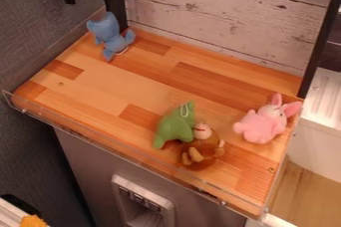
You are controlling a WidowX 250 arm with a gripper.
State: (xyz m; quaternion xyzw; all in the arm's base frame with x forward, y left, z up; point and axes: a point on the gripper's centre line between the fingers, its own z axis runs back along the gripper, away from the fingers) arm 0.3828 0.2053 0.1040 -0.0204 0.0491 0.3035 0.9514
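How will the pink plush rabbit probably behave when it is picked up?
The pink plush rabbit probably feels light and squeezable, as its rounded body looks stuffed. Its protruding ears may bend, and its uneven shape seems unlikely to roll far.

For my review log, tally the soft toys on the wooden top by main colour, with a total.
Blue toy: 1
Green toy: 1
Brown toy: 1
Pink toy: 1
Total: 4
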